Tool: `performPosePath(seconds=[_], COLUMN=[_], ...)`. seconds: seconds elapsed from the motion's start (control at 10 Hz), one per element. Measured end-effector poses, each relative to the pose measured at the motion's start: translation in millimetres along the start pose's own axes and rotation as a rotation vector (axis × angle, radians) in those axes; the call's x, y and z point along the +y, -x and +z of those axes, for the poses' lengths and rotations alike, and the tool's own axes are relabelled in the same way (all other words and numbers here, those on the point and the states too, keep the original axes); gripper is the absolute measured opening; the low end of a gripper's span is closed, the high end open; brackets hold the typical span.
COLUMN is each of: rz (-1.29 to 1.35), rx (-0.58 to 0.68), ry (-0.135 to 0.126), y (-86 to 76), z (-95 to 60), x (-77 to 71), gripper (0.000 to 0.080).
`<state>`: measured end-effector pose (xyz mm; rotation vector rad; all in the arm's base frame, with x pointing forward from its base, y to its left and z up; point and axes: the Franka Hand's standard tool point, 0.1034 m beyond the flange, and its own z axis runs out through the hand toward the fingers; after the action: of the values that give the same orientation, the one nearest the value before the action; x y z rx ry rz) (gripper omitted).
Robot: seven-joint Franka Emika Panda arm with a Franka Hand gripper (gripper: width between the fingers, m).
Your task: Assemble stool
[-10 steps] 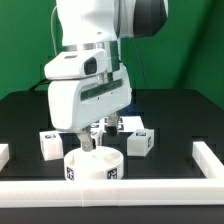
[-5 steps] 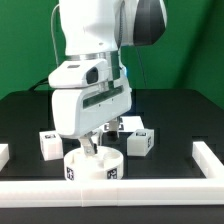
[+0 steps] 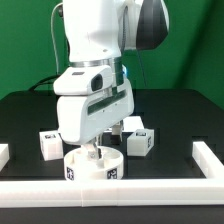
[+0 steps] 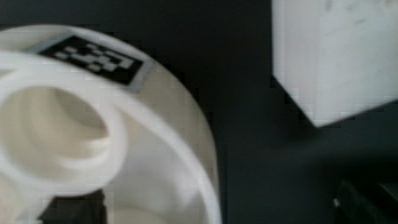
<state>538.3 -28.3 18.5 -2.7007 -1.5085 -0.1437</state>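
Presumably lining up a grasp, the two-finger gripper (image 3: 91, 150) hangs with fingers spread and empty astride the rim of the thick round white plastic seat (image 3: 92, 172), lower centre of the exterior view; a short white blocky leg (image 3: 50, 143) lies loose at its left.

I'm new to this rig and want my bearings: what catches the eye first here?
The bulky white arm fills the middle of the exterior view, its fingers low astride the rim of the round seat nearest the camera. On the black table, one blocky leg sits on the exterior view's left, another on its right.
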Motion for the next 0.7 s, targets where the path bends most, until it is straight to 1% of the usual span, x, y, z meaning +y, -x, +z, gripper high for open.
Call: performPosePath(seconds=[0.2,0.4,0.6,0.7], rz=[0.005,0.007,0.007,0.007], rx=[-0.003,-0.003,-0.003,-0.003], ry=[-0.008,-0.009,-0.009,-0.009], y=[-0.9,0.1,0.5,0.6], z=[3.3,3.6,3.7,3.8], x=[-2.1,-1.8,-1.8,-1.8], gripper=[0.0649,0.0649,0.0391,0.0391])
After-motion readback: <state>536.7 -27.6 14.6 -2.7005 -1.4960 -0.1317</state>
